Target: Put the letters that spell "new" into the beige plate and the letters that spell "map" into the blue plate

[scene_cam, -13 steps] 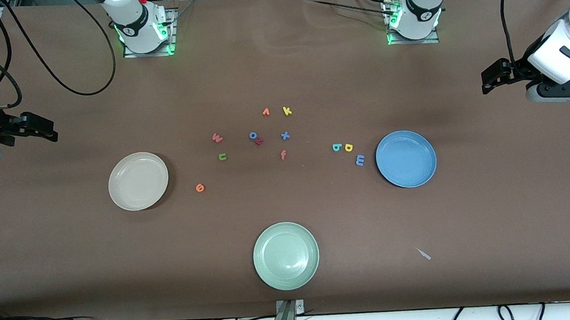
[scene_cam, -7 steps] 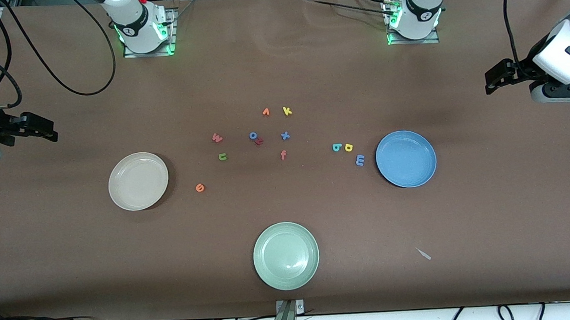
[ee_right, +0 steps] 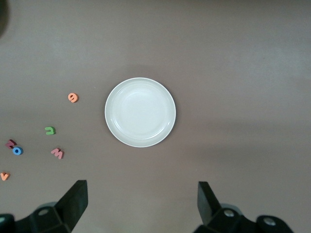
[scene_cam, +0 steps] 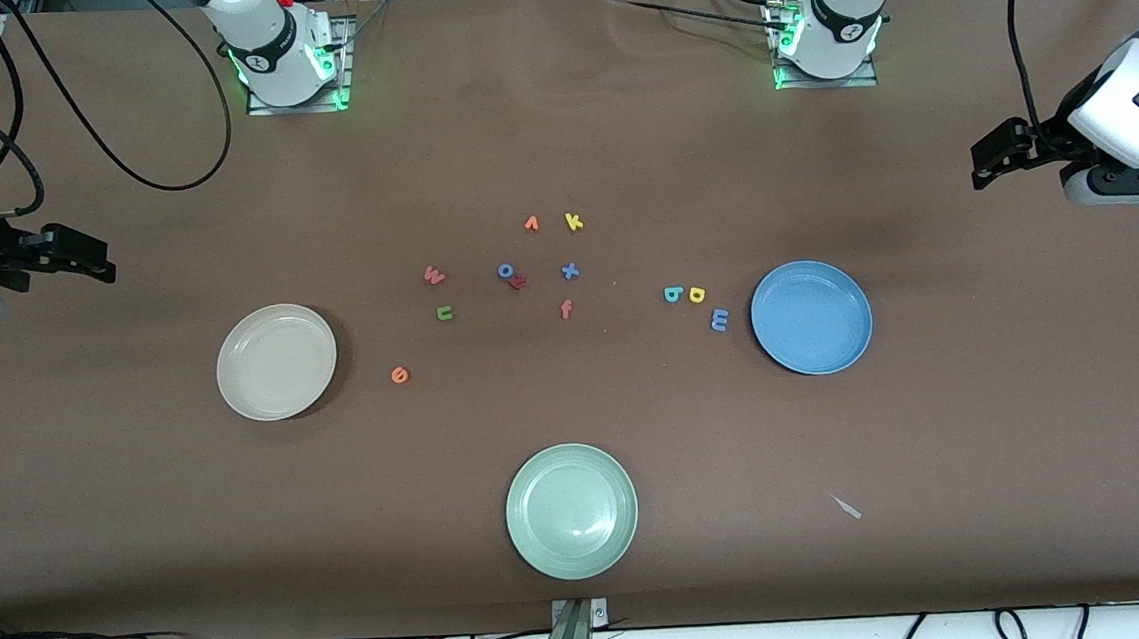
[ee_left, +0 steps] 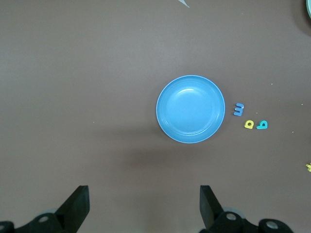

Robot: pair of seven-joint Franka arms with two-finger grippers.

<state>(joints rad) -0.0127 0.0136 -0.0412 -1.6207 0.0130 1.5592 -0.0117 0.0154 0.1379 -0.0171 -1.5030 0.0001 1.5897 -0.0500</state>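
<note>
Both the left gripper (ee_left: 141, 206) and right gripper (ee_right: 138, 204) hang wide open and empty, well apart from the tiny letters (scene_cam: 695, 295), so a grab could pinch a wrong neighbor like the red z (scene_cam: 519, 283).

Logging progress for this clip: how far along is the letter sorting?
Nothing done: beige plate and blue plate hold nothing. Nothing in hand: left gripper and right gripper are open. Still left on the table: green n, orange e, pink w, blue m, yellow p, teal a.
</note>
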